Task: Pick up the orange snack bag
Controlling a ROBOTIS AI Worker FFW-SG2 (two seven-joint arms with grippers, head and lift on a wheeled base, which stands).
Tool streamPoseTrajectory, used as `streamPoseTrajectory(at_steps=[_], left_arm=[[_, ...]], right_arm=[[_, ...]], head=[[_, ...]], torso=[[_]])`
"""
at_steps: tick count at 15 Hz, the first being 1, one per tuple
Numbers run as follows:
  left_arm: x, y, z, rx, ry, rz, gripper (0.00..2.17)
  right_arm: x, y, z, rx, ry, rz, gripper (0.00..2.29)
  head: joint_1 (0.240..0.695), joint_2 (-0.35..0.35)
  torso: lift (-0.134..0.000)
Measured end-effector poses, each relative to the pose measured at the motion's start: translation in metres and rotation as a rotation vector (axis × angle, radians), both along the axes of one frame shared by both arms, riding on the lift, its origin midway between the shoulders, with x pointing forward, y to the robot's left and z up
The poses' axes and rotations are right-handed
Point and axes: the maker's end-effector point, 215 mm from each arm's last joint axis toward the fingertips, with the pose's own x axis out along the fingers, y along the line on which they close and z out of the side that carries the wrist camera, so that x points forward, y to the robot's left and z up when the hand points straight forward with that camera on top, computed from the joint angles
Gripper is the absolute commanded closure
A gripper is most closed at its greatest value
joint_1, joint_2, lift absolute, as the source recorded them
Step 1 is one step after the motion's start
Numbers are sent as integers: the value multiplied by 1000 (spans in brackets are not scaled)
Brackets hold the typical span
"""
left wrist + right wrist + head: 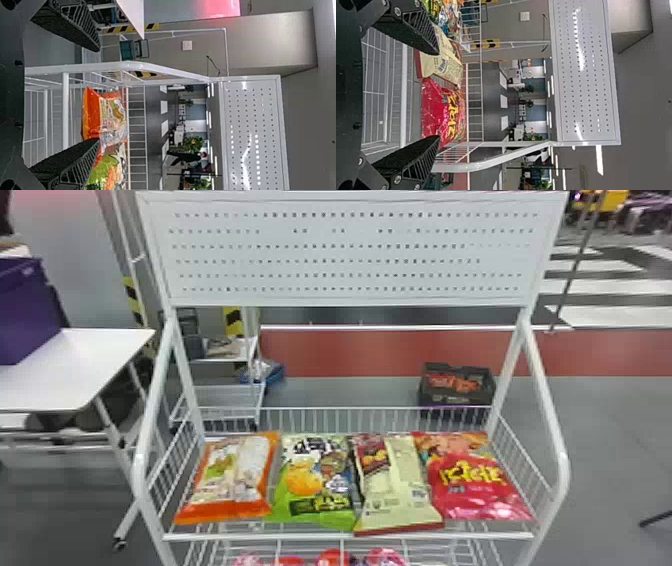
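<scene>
Left fingers (66, 160) and right fingers (411, 157) gape wide, empty, the orange snack bag (232, 477) lying pale-fronted with orange edges.

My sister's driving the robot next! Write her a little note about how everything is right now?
Left gripper: open, empty, facing the rack.
Right gripper: open, empty, facing it too.
Orange snack bag: lying at the left end of the white wire basket, beside the green snack bag.
Done: no bag gripped yet.
Left: grip the orange one and lift it; the left arm looks better placed.
</scene>
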Motion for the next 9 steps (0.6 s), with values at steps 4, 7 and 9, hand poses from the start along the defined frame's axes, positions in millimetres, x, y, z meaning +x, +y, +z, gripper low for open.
streamPoseTrajectory(at_steps=[4,7,9], left_arm=[[1,-2,3,-8,-4,-7,90],[12,-10,-1,-4,13,-22,93],[24,-21,-2,-5,17,-41,93]], right_arm=[[0,0,1,1,-2,0,144],[1,1,0,2,-2,1,144],[1,2,-2,3,0,0,144]], head=[[499,0],[499,0],[499,0]], torso=[[0],[0],[0]])
